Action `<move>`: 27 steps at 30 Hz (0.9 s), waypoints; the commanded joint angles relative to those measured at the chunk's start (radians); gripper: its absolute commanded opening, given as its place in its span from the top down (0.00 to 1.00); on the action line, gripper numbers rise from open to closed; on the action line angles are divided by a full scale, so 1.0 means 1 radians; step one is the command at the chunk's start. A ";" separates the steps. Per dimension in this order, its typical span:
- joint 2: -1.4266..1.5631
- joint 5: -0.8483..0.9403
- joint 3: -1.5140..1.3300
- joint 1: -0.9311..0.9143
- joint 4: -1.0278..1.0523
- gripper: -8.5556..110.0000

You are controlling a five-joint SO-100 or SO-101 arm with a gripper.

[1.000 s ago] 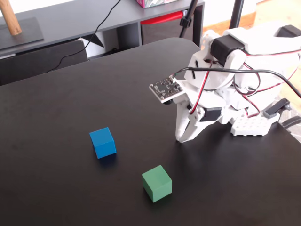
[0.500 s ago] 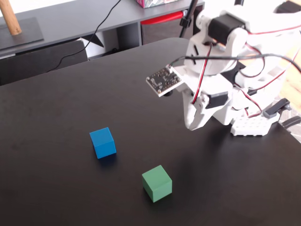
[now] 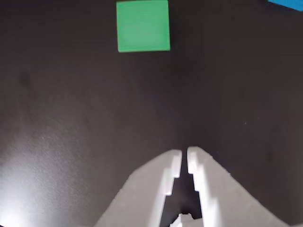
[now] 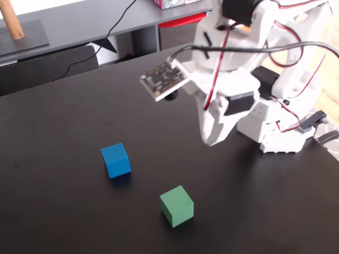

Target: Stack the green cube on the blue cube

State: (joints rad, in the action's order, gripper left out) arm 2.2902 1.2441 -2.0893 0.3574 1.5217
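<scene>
The fingers (image 3: 184,156) are nearly closed, tips separated by a thin slit, holding nothing, raised above the black worktop (image 4: 63,132). No legible writing appears. One green cube (image 3: 143,25) lies ahead, apart from the fingers. One blue cube (image 4: 115,160) sits apart from it, cropped to a corner in the wrist view.

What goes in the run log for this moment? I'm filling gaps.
gripper: shut, empty, above table | green cube: on table, untouched | blue cube: on table, apart from green | stack: not started
</scene>
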 commanded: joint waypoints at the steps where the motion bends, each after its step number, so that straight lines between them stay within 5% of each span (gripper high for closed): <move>1: -0.078 -0.041 0.126 0.037 -0.037 0.93; 9: -0.156 -0.061 0.166 0.091 -0.048 0.91; 14: -0.179 -0.064 0.146 0.086 -0.081 0.65; 18: -0.195 -0.055 0.098 0.066 -0.173 0.54; 27: -0.236 0.051 -0.034 -0.028 -0.428 0.52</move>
State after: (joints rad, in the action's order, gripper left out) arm 2.0555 1.2625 -2.1138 0.3590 1.1888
